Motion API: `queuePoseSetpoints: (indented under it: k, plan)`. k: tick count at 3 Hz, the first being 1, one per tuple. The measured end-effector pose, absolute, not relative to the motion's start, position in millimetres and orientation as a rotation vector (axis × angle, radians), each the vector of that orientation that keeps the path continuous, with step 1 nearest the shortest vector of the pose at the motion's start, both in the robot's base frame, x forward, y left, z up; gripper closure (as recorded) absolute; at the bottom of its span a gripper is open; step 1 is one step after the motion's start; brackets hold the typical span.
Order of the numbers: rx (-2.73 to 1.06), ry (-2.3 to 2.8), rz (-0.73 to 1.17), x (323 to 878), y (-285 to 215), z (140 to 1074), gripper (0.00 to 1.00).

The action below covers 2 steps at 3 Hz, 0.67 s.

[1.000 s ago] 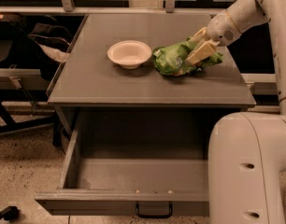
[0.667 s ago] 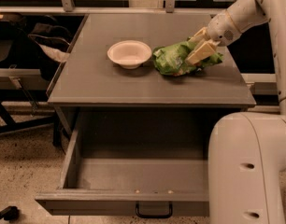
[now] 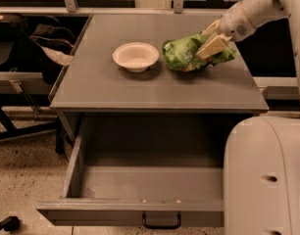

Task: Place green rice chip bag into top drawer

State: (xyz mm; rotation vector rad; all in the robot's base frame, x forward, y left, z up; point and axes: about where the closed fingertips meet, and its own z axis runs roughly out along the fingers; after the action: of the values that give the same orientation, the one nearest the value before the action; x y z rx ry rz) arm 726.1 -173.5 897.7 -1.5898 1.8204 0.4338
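Observation:
The green rice chip bag (image 3: 182,54) hangs just above the grey cabinet top (image 3: 155,87), just right of the white bowl (image 3: 136,56). My gripper (image 3: 212,44) comes in from the upper right and is shut on the bag's right end, its cream fingers (image 3: 212,46) pressed into the crinkly foil. The bag looks slightly raised. The top drawer (image 3: 140,182) stands pulled open below the cabinet top, its inside bare, with the black handle (image 3: 161,223) at the centre of its front panel.
My white base (image 3: 265,177) fills the lower right, next to the open drawer. Dark chairs and bags (image 3: 27,43) stand left of the cabinet. A window ledge (image 3: 115,9) runs along the back.
The bag has lifted slightly in my gripper. The bowl and the drawer have not moved.

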Motion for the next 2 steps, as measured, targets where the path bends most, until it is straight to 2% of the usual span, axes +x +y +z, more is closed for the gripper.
queuePoseSetpoints:
  k: [2]
  plan:
    - [-1.484, 1.793, 0.272, 706, -188, 957, 1.00]
